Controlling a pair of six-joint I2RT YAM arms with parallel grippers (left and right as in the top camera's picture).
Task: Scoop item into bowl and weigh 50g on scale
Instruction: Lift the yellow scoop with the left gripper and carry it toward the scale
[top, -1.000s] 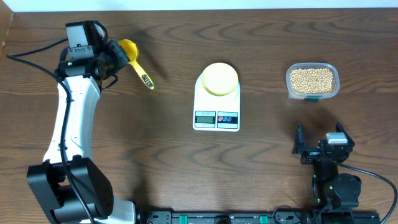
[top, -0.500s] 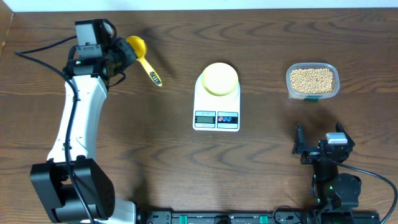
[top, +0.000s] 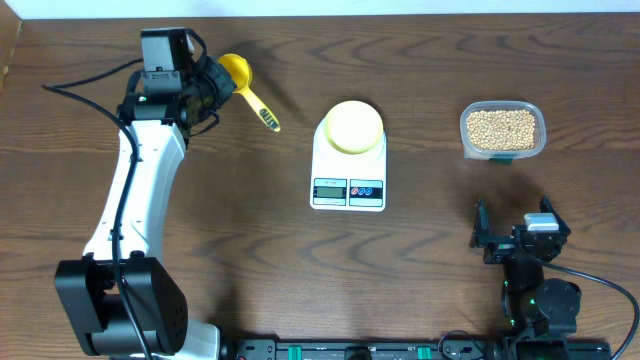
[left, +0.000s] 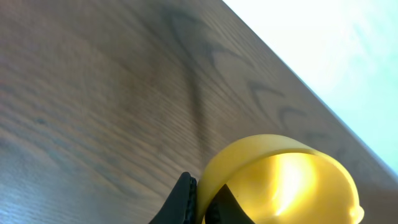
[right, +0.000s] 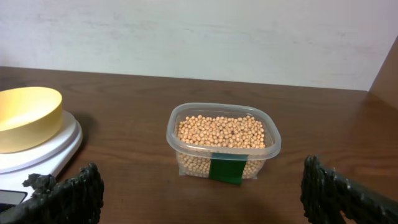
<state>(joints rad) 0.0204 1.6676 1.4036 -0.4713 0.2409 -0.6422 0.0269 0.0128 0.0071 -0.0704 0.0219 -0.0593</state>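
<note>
The tan beans (top: 502, 128) fill a clear plastic tub (top: 503, 151) at the right rear; they also show in the right wrist view (right: 221, 132). The pale-yellow bowl (top: 353, 126) sits on the white scale (top: 348, 180), seen at the left edge of the right wrist view (right: 25, 118). My left gripper (top: 212, 85) is shut on the rim of a bright yellow scoop (top: 240, 76), held above the table at the left rear; the wrist view shows its cup (left: 280, 180) pinched between the fingers (left: 205, 202). My right gripper (top: 513, 236) is open and empty, in front of the tub.
The scoop's handle (top: 262, 109) points toward the scale. The table's far edge (left: 292, 68) and a pale wall run behind the scoop. Cables trail from the left arm (top: 90, 75).
My left gripper has carried the yellow scoop to the right, toward the scale. The right arm has not moved.
</note>
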